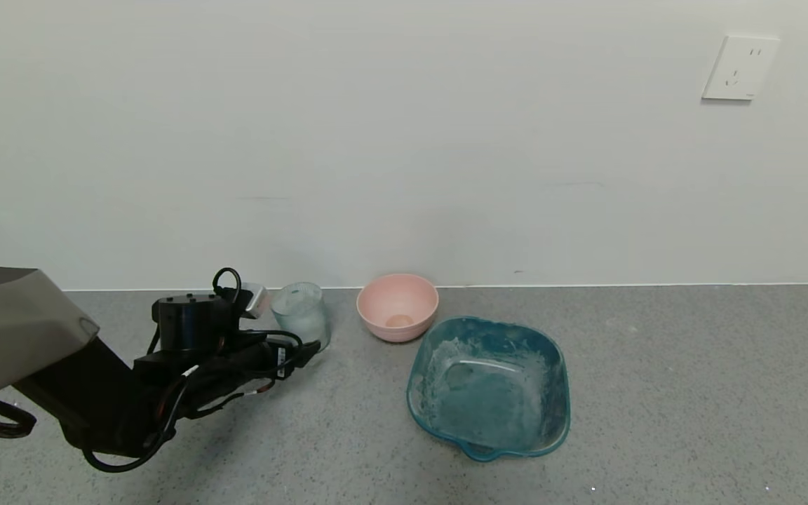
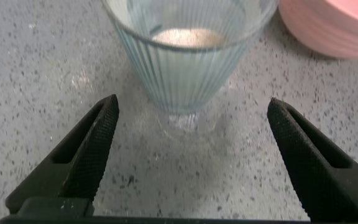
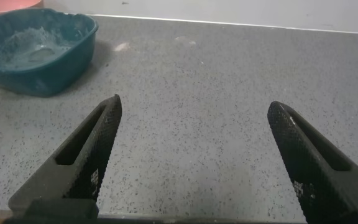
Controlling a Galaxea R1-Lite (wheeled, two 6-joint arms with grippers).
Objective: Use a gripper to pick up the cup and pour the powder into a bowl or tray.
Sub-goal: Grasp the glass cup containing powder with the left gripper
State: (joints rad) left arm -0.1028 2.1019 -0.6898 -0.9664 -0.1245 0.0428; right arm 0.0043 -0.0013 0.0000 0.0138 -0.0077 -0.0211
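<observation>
Grey speckled stone worktop (image 1: 691,393) runs to a plain white wall (image 1: 404,140). My left gripper (image 2: 191,134) spreads its fingers before the ribbed translucent cup (image 2: 188,56), not touching it; whitish powder (image 2: 188,37) lies inside. Matte pink bowl (image 1: 397,306) and dusted teal tray (image 1: 489,386) sit beside. My right gripper (image 3: 194,143) hangs open.

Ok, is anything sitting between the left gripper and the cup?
Nothing visible. The left gripper is open, and the cup stands just ahead of its fingers with only bare counter between them.
</observation>
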